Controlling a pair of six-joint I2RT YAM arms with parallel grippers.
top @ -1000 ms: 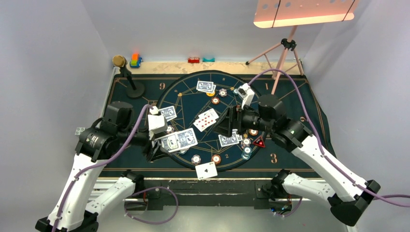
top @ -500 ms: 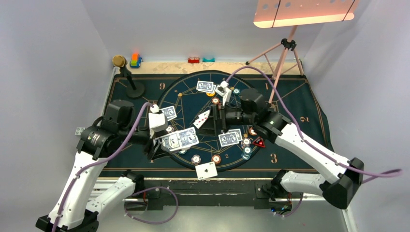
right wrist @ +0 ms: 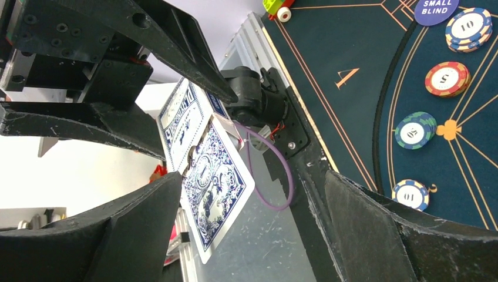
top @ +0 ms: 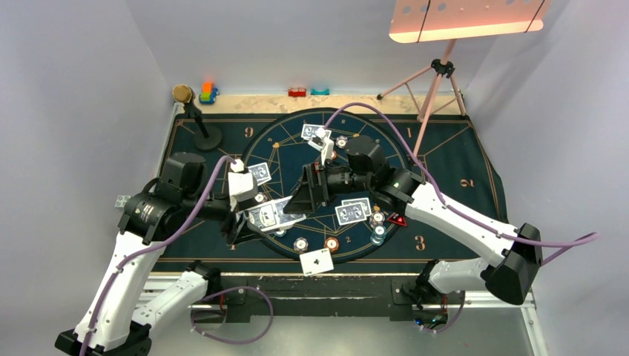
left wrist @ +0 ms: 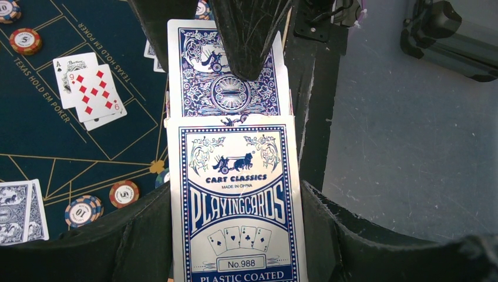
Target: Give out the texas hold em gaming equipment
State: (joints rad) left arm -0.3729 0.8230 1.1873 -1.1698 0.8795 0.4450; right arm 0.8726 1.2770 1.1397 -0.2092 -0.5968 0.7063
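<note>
blue-backed card [right wrist: 217, 188] is poking from the box [left wrist: 235, 211] the left gripper [top: 247, 222] is clamping above the mat [top: 460, 170], and the right gripper [top: 304, 194], jaws apart, is now swinging across to straddle it for dealing.

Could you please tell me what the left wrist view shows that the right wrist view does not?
Only the left wrist view shows the face-up nine of diamonds and the TEXAS HOLD EM POKER lettering. Only the right wrist view shows the SMALL BLIND disc and the numeral 4. Both show the card box with a blue-backed card sticking out of it, plus striped chips on the mat.
</note>
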